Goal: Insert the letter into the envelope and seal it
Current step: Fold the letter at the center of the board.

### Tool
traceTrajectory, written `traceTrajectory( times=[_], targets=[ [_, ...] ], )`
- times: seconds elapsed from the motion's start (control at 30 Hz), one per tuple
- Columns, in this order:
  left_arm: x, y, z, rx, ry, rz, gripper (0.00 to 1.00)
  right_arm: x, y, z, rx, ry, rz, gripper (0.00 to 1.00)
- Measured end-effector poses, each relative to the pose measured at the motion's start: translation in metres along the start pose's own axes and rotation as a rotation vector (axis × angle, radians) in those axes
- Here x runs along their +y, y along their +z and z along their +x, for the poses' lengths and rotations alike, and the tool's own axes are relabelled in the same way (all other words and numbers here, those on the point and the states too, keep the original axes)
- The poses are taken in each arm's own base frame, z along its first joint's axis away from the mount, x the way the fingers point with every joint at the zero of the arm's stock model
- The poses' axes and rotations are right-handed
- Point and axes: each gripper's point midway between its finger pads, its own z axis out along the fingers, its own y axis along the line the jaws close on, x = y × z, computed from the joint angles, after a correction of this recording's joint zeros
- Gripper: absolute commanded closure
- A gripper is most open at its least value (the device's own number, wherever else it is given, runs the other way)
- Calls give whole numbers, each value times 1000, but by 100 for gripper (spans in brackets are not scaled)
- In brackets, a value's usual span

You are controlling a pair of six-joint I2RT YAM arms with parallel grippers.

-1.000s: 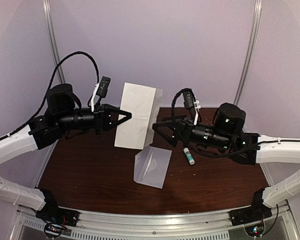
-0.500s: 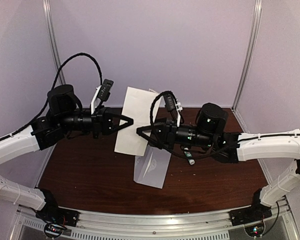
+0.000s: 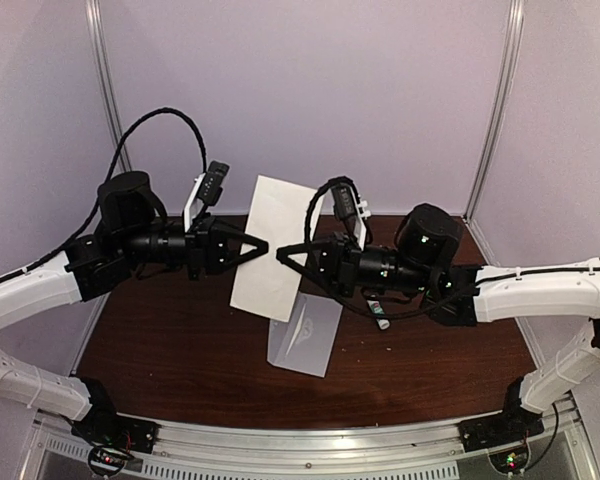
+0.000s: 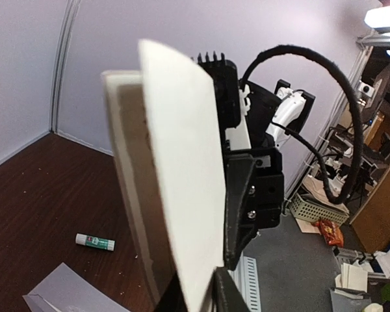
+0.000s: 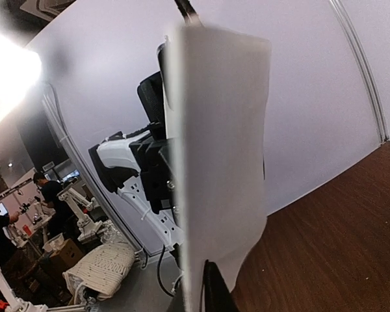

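The letter [image 3: 280, 210] stands upright in the air, above and just behind the envelope [image 3: 305, 340], its lower edge hanging close over the envelope's far left corner. The left gripper [image 3: 263, 244] reaches in from the left of the envelope and is just opening around the letter's left edge. The right gripper [image 3: 280, 252] comes from the right and is closed on the sheet, tip to tip with the left one. Both wrist views show the paper running down between the fingers. The envelope lies flat on the brown table [image 3: 180, 340]. A glue stick [image 3: 381, 320] lies just right of the envelope, partly under the right arm.
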Motion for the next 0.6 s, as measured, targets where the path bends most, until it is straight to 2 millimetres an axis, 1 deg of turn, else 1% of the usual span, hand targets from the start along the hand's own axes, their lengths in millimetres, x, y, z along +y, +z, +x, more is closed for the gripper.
traceTrajectory(
  times=[0.13,0.3,0.37,0.47,0.53,0.6],
  targets=[
    [6,-1,2,6,-2,-38,50,-7,-4,0,-8,9,27,100],
    [9,-7,2,7,-2,-84,25,-13,-15,4,-5,15,47,100],
    [10,-7,3,10,-6,-91,22,-12,-16,3,-4,12,41,100],
    [11,-6,8,27,-21,-88,20,-5,-19,1,2,1,9,100],
    [11,-4,12,43,-33,-76,20,-1,-20,0,6,-6,-7,100],
    [11,-2,18,62,-45,-58,23,3,-20,0,11,-15,-23,100]
  ],
)
